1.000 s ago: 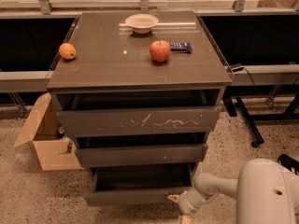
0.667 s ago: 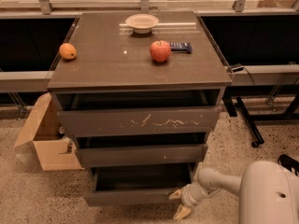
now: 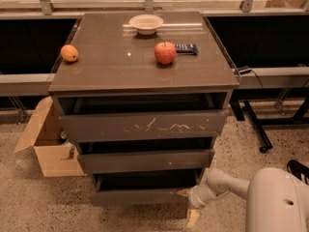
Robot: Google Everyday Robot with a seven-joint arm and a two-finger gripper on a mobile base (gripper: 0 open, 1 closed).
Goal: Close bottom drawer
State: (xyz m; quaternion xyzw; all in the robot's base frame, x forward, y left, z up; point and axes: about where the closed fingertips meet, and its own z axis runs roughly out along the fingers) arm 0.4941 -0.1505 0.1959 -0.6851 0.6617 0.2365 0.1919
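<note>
The bottom drawer [image 3: 140, 196] is the lowest of three dark grey-brown drawers and stands pulled out a little, its plain front panel forward of the cabinet. My gripper [image 3: 189, 204] is at the right end of that front panel, low near the floor. One pale fingertip [image 3: 183, 193] touches the panel's right edge and the other [image 3: 192, 218] points down toward the floor, so the fingers are spread open and hold nothing. The white arm [image 3: 227, 182] reaches in from the lower right.
The middle drawer [image 3: 145, 161] and the scratched top drawer [image 3: 142, 125] are also slightly out. On the cabinet top are an orange [image 3: 69, 53], an apple [image 3: 165, 52], a white bowl [image 3: 146, 23] and a dark bar [image 3: 186, 48]. A cardboard box [image 3: 46, 144] stands at the left.
My gripper has moved in toward the cabinet at the bottom drawer's right end. The drawer front looks a little closer to the cabinet.
</note>
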